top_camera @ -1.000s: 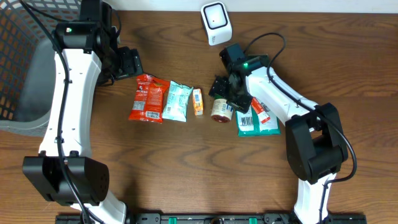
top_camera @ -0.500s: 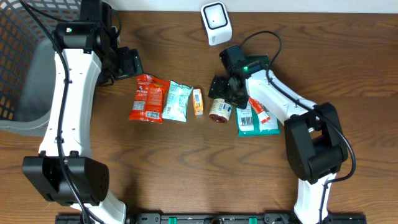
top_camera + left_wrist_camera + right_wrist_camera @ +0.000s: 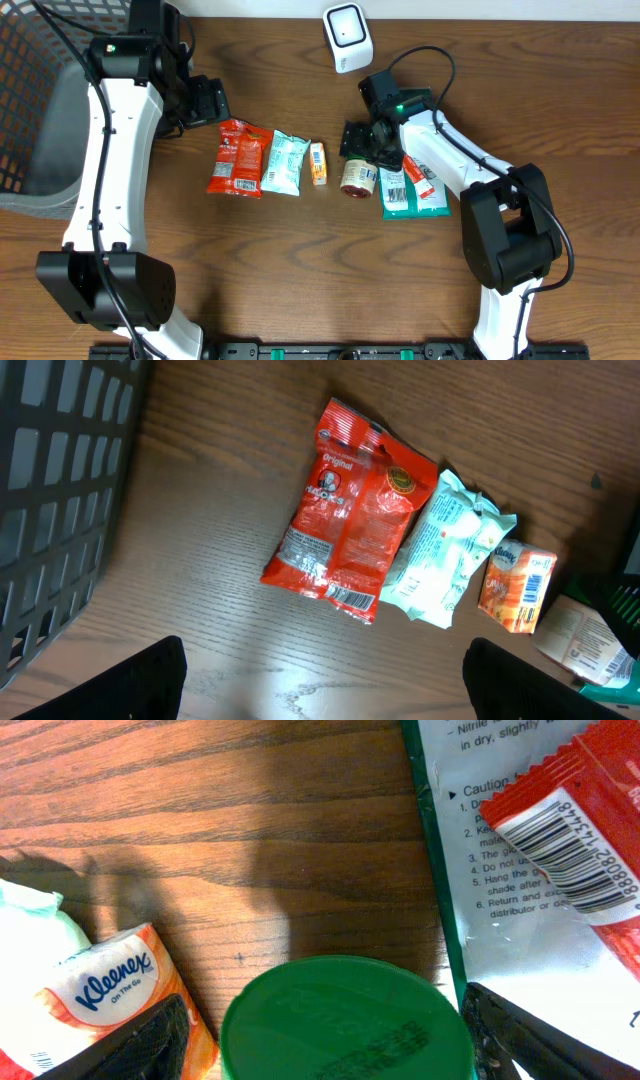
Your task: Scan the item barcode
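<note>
Over the green-lidded jar (image 3: 345, 1020), right end effector (image 3: 325, 1045) gapes.

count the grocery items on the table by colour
red: 2 (crinkly red snack bag, small red sachet)
orange: 1 (small orange Kleenex pack)
mint: 1 (soft mint tissue pack)
green: 1 (green-lidded jar)
teal: 1 (flat teal-and-white packet)
total: 6
</note>
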Tool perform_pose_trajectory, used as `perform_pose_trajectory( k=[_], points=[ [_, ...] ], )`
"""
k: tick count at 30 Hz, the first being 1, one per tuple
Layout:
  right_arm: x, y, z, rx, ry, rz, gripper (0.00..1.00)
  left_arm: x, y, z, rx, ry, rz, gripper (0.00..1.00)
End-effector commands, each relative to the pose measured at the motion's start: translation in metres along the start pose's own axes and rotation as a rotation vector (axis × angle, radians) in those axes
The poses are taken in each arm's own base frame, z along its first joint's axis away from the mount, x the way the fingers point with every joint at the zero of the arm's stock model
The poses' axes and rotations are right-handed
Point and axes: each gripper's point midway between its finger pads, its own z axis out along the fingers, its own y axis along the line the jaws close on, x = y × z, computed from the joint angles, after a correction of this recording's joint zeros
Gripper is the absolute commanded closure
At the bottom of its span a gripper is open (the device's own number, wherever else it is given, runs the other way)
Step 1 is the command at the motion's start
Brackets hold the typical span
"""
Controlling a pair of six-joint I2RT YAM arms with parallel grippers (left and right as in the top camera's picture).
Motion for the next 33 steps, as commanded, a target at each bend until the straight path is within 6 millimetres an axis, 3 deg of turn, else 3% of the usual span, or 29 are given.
perform_pose_trajectory(
  k=[1, 14, 19, 33],
  points=[
    [-0.0013, 0.0014, -0.0035, -0.009, -0.006, -0.014, 0.18, -0.0003, 0.0043, 0.0011, -0.021, 0.0, -0.001, 0.11],
    [0.0027, 0.0088, 0.0011, -0.003, -0.023, -0.049, 0.27, -0.0003, 0.0043, 0.0011, -0.021, 0.0, 0.0, 0.11],
    [0.0035, 0.0093, 0.0013, 0.0, -0.024, -0.074, 0.34, -0.0003, 0.0043, 0.0011, -0.021, 0.0, 0.0, 0.11],
    [0.0042, 0.0083, 0.0001, 0.006, -0.022, -0.143, 0.33, -0.0003, 0.0043, 0.0011, -0.021, 0.0, 0.0, 0.11]
  ],
)
